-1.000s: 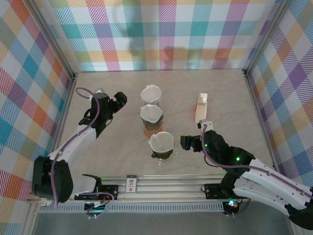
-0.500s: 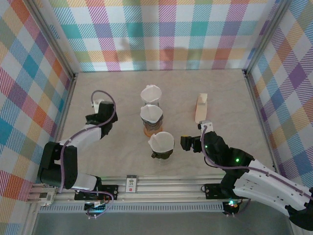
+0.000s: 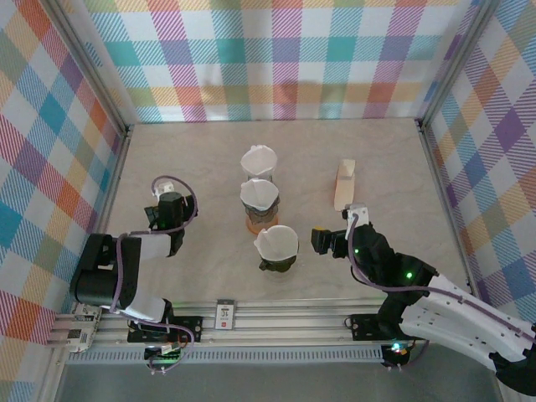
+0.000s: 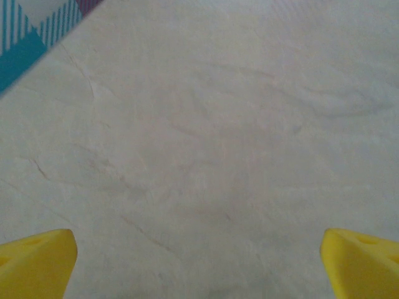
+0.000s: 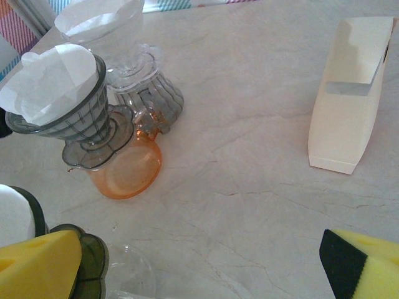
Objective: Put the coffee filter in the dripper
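While left arm [image 3: 138, 249] sits folded, right gripper [image 3: 322, 241] apparently faces dripper [image 3: 276, 245].

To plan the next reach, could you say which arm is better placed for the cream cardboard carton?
Right, probably: the open right gripper is close to the cream cardboard carton; the left gripper is farther, beyond the grey ribbed dripper.

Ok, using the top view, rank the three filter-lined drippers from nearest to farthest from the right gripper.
1. Front dripper, just to the left of the right gripper.
2. Middle dripper, standing on the orange base, farther back and to the left.
3. Back dripper, farthest back in the same row.
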